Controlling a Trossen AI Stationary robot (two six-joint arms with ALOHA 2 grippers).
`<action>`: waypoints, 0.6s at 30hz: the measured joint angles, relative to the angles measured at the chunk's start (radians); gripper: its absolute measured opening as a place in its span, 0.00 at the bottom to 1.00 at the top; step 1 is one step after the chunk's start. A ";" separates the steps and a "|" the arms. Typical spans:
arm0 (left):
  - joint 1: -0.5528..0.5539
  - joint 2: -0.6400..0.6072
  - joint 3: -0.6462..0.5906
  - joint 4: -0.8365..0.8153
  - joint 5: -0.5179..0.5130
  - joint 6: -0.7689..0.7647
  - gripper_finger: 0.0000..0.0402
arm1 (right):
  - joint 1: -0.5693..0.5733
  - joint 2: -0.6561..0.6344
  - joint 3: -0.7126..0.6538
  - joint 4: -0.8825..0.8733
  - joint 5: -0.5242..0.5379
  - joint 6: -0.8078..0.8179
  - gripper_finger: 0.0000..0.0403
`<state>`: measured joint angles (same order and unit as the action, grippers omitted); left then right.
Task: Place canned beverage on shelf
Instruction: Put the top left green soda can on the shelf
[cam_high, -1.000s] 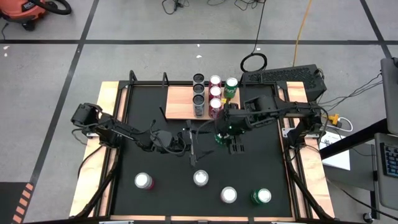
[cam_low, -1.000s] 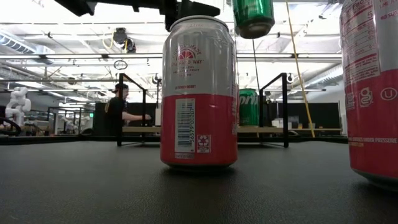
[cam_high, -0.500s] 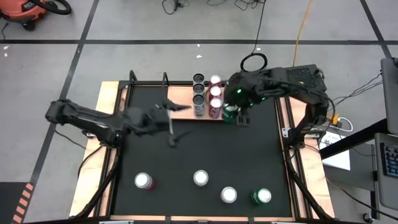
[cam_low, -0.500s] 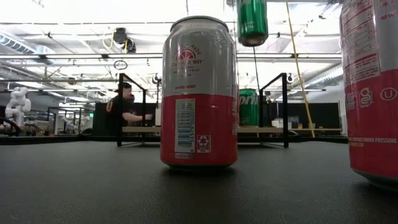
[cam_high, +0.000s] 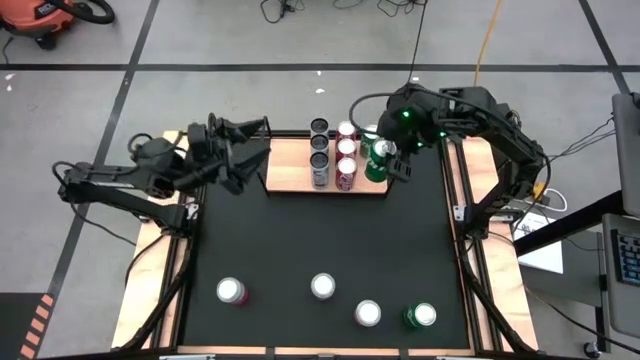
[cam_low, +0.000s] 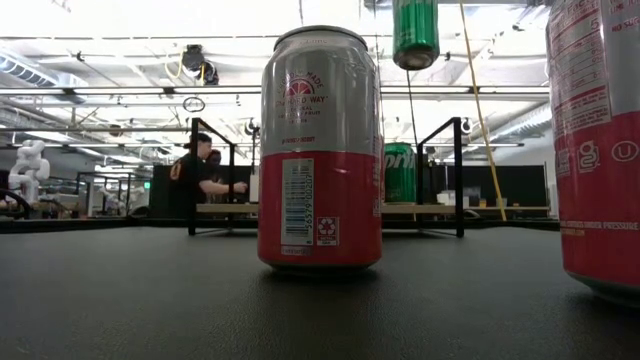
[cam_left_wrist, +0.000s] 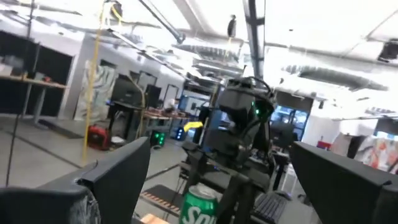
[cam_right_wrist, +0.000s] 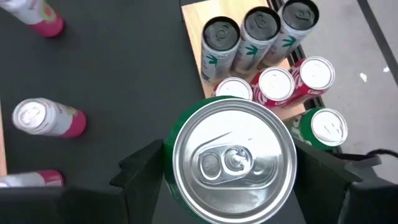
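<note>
The right gripper (cam_right_wrist: 233, 171) pinches the green can (cam_right_wrist: 233, 158), apparently above the shelf (cam_high: 290, 165).

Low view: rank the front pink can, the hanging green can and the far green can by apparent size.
1. Front pink can, nearest the camera, so its true size is unsure.
2. Hanging green can, top cropped.
3. Far green can, partly hidden; barely smaller, so this ranking is unsure.

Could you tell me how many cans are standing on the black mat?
4, in a loose row: leftmost can, second can, third can, green can rightmost. None seems hidden.
</note>
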<state>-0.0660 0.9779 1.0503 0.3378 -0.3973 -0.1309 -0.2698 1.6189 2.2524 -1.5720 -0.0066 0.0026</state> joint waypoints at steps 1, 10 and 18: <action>0.001 0.000 0.018 -0.027 -0.009 -0.016 0.96 | -0.006 0.003 0.000 0.000 0.000 0.006 0.67; -0.009 0.002 0.082 -0.176 -0.027 -0.123 0.96 | -0.055 0.057 0.000 0.000 0.004 -0.174 0.67; -0.035 0.011 0.081 -0.179 -0.059 -0.151 0.96 | -0.115 0.121 0.000 0.001 0.005 -0.283 0.67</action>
<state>-0.1014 0.9889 1.1316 0.1587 -0.4560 -0.2817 -0.3853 1.7399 2.2520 -1.5714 -0.0014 -0.2809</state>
